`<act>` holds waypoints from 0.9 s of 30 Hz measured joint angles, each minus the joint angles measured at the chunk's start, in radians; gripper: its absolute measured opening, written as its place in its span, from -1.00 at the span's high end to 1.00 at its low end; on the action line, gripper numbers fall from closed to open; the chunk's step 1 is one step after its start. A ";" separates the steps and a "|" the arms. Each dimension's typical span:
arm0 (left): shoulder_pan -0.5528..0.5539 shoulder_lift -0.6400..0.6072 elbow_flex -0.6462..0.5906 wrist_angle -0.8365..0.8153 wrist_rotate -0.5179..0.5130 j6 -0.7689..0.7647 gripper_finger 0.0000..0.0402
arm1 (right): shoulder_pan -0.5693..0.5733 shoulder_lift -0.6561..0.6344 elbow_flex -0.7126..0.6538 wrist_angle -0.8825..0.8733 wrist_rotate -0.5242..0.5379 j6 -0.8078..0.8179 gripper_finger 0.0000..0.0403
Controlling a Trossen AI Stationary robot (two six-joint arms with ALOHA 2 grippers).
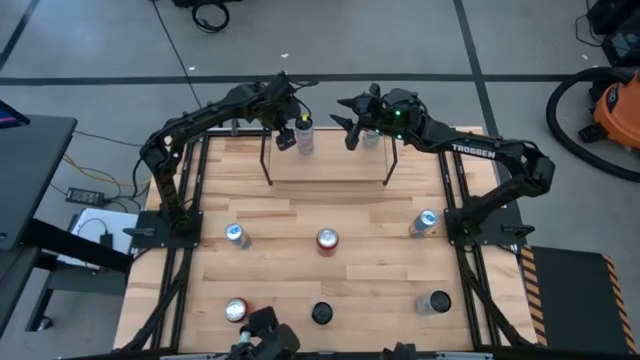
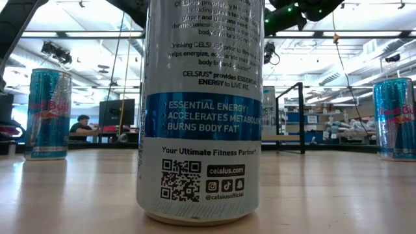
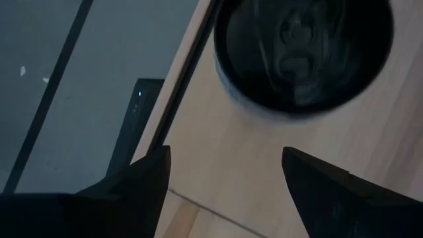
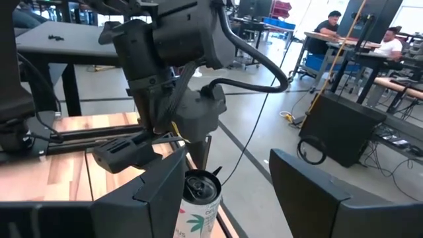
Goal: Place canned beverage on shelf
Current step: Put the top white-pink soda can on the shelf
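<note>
hovering over the shelf (image 1: pixel 330 165), your left gripper (image 1: pixel 285 138) has its fingers spread, nothing held; the can (image 1: pixel 304 135) stands upright on the shelf's left rear corner, just beside it. right gripper (image 1: pixel 350 130) open nearby, empty.

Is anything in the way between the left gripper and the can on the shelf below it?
Nothing visible. The left gripper is open just beside the can standing on the shelf; its wrist view shows only bare wood between the fingers and the can top.
</note>
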 joint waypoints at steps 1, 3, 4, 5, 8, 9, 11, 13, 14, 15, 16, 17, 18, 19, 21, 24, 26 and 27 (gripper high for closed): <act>-0.001 0.000 -0.004 0.012 0.000 -0.001 -0.45 | 0.000 0.000 0.000 -0.003 0.001 0.000 -0.14; -0.005 0.000 -0.008 0.031 0.000 -0.007 -0.45 | -0.001 0.000 0.000 -0.003 0.002 0.000 -0.14; -0.009 0.000 -0.009 0.047 0.000 -0.014 -0.45 | -0.001 0.000 0.000 -0.002 0.002 0.000 -0.14; -0.013 0.000 -0.008 0.062 0.000 -0.024 -0.45 | -0.001 0.000 0.000 -0.002 0.002 0.000 -0.14; -0.026 0.002 -0.008 0.075 -0.002 -0.026 -0.45 | -0.001 0.000 0.000 -0.005 0.002 0.000 -0.14; -0.031 0.003 -0.008 0.075 -0.002 -0.026 -0.45 | -0.001 0.000 0.000 -0.005 0.002 0.000 -0.14; -0.039 0.003 -0.008 0.077 -0.001 -0.025 -0.45 | -0.001 0.000 0.000 -0.005 0.002 0.000 -0.14; -0.047 0.003 -0.008 0.074 -0.001 -0.025 -0.45 | -0.002 0.000 0.000 -0.005 0.002 0.000 -0.14; -0.050 0.003 -0.008 0.072 -0.002 -0.026 -0.45 | -0.002 0.000 0.000 -0.005 0.002 0.000 -0.14; -0.054 0.003 -0.008 0.068 -0.009 -0.027 -0.45 | -0.003 0.000 0.000 -0.005 0.002 0.000 -0.14; -0.055 0.003 -0.008 0.058 -0.032 -0.028 -0.45 | -0.004 0.000 0.000 -0.006 0.002 0.000 -0.14; -0.055 0.003 -0.008 0.045 -0.067 -0.030 -0.45 | -0.004 0.000 0.000 -0.006 0.002 0.000 -0.14; -0.055 0.003 -0.008 0.028 -0.101 -0.031 -0.45 | -0.004 0.000 0.000 -0.006 0.002 0.000 -0.14; -0.054 0.003 -0.008 0.011 -0.125 -0.027 -0.45 | -0.004 0.000 0.000 -0.006 0.002 0.000 -0.14; -0.042 0.003 -0.008 0.002 -0.136 -0.023 -0.45 | -0.004 0.000 0.000 -0.006 0.002 0.000 -0.14; -0.019 0.003 -0.008 0.050 -0.138 -0.024 -0.45 | -0.004 0.000 0.000 -0.006 0.002 0.000 -0.14; -0.002 0.003 -0.008 0.104 -0.136 -0.031 -0.45 | -0.004 0.001 0.000 -0.006 0.002 0.000 -0.14; 0.005 0.003 -0.008 0.125 -0.135 -0.036 -0.45 | -0.004 0.001 0.000 -0.006 0.002 0.000 -0.14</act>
